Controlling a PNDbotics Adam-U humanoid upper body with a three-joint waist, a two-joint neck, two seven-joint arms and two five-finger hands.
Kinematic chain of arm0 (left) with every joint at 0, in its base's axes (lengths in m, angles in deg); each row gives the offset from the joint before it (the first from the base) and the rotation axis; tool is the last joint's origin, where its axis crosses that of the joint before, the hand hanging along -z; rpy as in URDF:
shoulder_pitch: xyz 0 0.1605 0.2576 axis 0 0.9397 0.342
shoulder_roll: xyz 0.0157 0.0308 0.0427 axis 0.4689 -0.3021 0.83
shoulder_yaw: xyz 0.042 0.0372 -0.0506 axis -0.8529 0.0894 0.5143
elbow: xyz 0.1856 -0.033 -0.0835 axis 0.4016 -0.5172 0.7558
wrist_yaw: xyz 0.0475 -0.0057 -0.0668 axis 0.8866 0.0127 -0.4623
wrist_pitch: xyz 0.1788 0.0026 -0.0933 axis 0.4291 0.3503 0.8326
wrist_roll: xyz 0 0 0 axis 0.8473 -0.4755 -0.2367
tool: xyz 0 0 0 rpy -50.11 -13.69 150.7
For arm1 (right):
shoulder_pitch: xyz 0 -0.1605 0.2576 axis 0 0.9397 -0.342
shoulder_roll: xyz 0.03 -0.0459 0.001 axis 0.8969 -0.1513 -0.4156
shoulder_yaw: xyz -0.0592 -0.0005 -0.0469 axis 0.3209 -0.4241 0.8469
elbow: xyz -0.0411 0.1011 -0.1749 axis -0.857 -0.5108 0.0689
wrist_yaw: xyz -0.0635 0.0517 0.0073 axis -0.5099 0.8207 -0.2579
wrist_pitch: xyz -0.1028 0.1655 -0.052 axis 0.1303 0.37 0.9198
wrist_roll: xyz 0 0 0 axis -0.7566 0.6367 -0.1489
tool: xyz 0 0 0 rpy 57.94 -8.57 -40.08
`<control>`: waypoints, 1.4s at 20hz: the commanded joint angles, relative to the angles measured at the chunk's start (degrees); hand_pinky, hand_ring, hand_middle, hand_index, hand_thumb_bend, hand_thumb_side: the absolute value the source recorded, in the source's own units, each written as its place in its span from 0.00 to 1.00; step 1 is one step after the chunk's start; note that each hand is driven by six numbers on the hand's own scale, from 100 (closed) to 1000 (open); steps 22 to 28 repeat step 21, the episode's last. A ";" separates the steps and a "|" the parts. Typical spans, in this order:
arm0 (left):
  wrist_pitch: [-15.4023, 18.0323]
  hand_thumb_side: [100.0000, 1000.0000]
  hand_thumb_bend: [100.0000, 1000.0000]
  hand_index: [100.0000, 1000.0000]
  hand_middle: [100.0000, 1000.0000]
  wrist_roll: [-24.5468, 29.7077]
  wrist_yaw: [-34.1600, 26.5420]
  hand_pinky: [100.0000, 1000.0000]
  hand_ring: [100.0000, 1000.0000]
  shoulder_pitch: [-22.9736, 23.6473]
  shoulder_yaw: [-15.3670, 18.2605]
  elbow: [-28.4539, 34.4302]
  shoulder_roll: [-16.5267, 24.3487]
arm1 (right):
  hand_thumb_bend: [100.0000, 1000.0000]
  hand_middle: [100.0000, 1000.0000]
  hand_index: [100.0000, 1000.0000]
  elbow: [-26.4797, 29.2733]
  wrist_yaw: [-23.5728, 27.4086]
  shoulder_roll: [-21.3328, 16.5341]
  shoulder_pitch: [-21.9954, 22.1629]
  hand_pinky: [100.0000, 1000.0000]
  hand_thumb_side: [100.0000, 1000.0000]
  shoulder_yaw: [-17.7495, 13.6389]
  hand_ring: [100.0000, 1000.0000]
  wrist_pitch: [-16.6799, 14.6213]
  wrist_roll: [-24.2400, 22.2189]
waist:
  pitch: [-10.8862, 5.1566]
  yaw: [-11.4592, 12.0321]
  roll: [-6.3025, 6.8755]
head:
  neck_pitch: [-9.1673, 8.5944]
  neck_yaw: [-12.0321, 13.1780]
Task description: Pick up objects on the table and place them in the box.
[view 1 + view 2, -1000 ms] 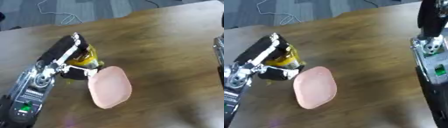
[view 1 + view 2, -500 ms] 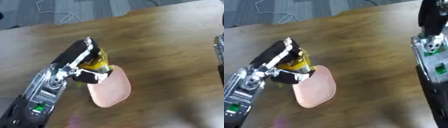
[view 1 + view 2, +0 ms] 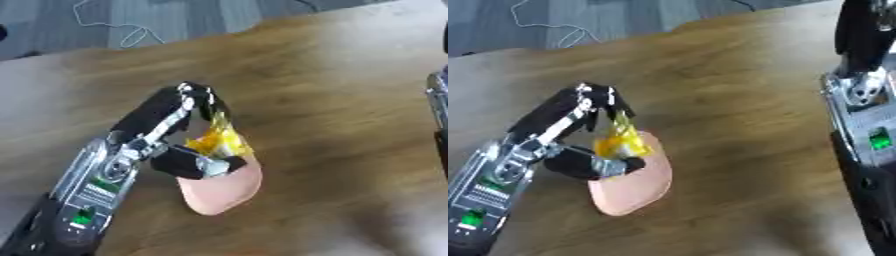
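Note:
My left hand [image 3: 166, 132] is curled round a small yellow packet [image 3: 219, 140], held between the fingers above and the thumb below. It hangs just over the upper end of a flat pink oval object [image 3: 223, 190] that lies on the wooden table [image 3: 332, 95]. My right arm [image 3: 868, 135] stands along the right edge of the right eye view; its black hand shows at the top. No box shows in either view.
A thin white cable [image 3: 109, 22] loops on the grey floor beyond the table's far edge. Bare wood stretches between the pink object and the right arm.
My left hand has carried the yellow packet rightward and toward me, from beside the pink object's upper left to over its upper end. The right arm has stayed put.

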 commanded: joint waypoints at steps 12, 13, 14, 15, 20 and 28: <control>2.25 0.77 0.57 0.68 0.55 -3.14 0.53 0.25 0.52 -0.04 2.85 2.45 0.78 | 0.00 0.72 0.75 0.45 0.05 -0.66 -0.56 0.47 0.95 -0.47 0.65 0.24 0.16 | -1.12 0.30 -0.24 | -0.49 -0.36; 2.60 0.73 0.48 0.67 0.55 -6.16 -1.27 0.25 0.52 0.25 3.64 3.29 1.33 | 0.00 0.72 0.75 0.45 0.01 -0.70 -0.51 0.47 0.95 -0.51 0.65 0.25 0.19 | -1.11 0.33 -0.25 | -0.52 -0.48; 3.00 0.69 0.36 0.66 0.56 -10.18 -3.50 0.25 0.51 0.56 5.16 4.40 2.08 | 0.00 0.72 0.75 0.45 -0.04 -0.76 -0.42 0.47 0.95 -0.58 0.65 0.28 0.24 | -1.09 0.42 -0.23 | -0.53 -0.67; 3.31 0.67 0.24 0.67 0.57 -13.72 -5.26 0.25 0.52 0.82 6.31 5.16 2.94 | 0.00 0.72 0.75 0.45 -0.08 -0.79 -0.37 0.47 0.95 -0.62 0.65 0.30 0.28 | -1.09 0.47 -0.20 | -0.54 -0.77; 4.32 0.83 0.05 0.74 0.69 -28.73 -20.65 0.37 0.61 2.53 12.43 9.58 4.82 | 0.00 0.72 0.75 0.45 -0.17 -0.67 0.11 0.47 0.96 -0.64 0.65 0.49 0.39 | -1.13 0.91 -0.04 | -0.55 -1.40; 4.70 0.89 0.06 0.77 0.72 -29.83 -24.28 0.41 0.64 2.72 13.12 10.61 5.01 | 0.00 0.72 0.75 0.45 -0.15 -0.62 0.19 0.47 0.95 -0.61 0.65 0.52 0.37 | -1.14 0.99 -0.06 | -0.55 -1.46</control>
